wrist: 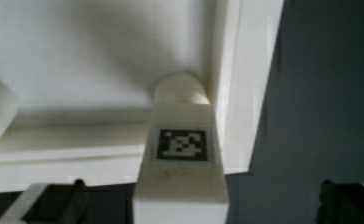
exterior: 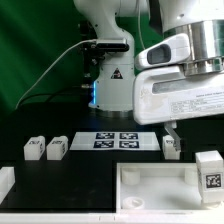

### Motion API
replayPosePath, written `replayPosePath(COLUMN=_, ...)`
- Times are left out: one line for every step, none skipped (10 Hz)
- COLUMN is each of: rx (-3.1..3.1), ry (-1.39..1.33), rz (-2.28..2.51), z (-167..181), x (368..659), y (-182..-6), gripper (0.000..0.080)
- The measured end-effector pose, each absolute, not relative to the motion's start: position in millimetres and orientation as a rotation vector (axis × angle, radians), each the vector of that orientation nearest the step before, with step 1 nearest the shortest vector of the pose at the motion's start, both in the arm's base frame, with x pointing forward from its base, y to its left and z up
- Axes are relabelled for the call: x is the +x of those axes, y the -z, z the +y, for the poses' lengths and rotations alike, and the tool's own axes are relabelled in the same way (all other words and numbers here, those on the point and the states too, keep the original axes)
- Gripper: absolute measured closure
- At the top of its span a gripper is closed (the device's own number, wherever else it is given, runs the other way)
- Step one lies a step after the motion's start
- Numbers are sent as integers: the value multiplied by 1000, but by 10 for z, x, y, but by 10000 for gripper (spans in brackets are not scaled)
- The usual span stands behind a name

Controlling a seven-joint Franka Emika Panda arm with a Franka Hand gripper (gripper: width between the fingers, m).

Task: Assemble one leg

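A stubby white leg [exterior: 170,146] with a black-and-white tag stands at the near right corner of the large white tabletop [exterior: 150,190]. In the wrist view the leg [wrist: 182,150] rises out of the corner formed by the raised rim of the tabletop [wrist: 90,60]. My gripper [exterior: 172,132] hangs just above this leg. In the wrist view the gripper [wrist: 197,205] is open, with dark fingertips [wrist: 54,200] standing wide on either side of the leg and a gap on each side. Nothing is held.
Two more legs [exterior: 33,148] [exterior: 56,148] stand at the exterior view's left, and another leg [exterior: 210,170] at its right near the tabletop. The marker board [exterior: 115,140] lies behind the tabletop. A white bracket [exterior: 5,182] sits at the left edge. The robot base [exterior: 110,70] stands behind.
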State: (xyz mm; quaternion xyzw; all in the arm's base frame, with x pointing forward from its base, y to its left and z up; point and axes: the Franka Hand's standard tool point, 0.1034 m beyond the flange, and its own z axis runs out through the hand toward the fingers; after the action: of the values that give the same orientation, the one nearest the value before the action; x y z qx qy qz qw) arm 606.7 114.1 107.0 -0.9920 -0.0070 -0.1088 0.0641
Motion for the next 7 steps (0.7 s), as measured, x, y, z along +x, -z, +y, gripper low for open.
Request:
replayPosePath(rx=-2994, ry=294, rz=-28, z=1157, x=6126, y=-1119, gripper=150)
replayPosePath(rx=-2992, ry=288, rz=-25, z=1167, x=6183, y=-1163, gripper=150)
replayPosePath(rx=-2996, ry=264, rz=-11, z=1170, x=6205, y=-1145, gripper=150)
replayPosePath(rx=-3006, ry=206, rz=-1, z=1206, x=6232, y=-1071, gripper=150)
replayPosePath(rx=-3006, ry=193, rz=20, z=1208, x=6261, y=-1018, gripper=150)
replayPosePath(rx=-3009, ry=139, rz=42, z=1196, x=6264, y=-960, gripper=150)
replayPosePath(rx=-3010, ry=107, rz=56, z=1190, x=6280, y=-917, gripper=150)
